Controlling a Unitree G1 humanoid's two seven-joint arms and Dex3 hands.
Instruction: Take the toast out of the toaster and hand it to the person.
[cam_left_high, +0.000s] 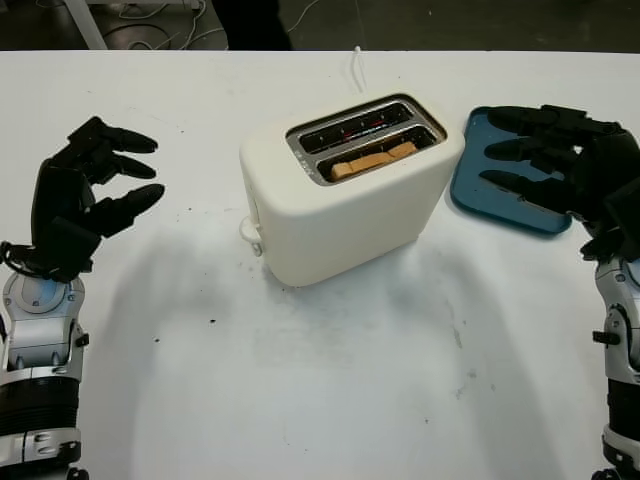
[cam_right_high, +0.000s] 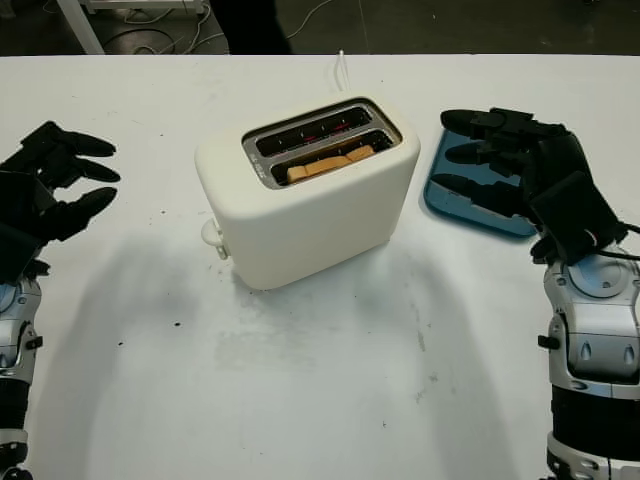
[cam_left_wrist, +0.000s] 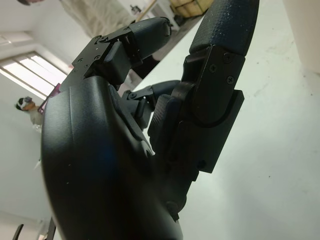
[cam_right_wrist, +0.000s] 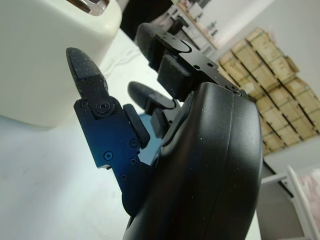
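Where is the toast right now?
The toast is down in the near slot of the toaster, mid-table in the head views, between the open left hand and the open right hand.

One cream-white plastic two-slot toaster (cam_left_high: 350, 195) is counted on the one white table (cam_left_high: 330, 400). Two slots are seen in its top; one slice of golden-brown toast (cam_left_high: 372, 160) is counted, in the slot nearer the robot. One flat blue rectangular tray (cam_left_high: 475, 175) is counted, just beside the toaster. Two black three-finger robot hands are counted: one left hand (cam_left_high: 85, 195) and one right hand (cam_left_high: 560, 165), both open, nothing held.
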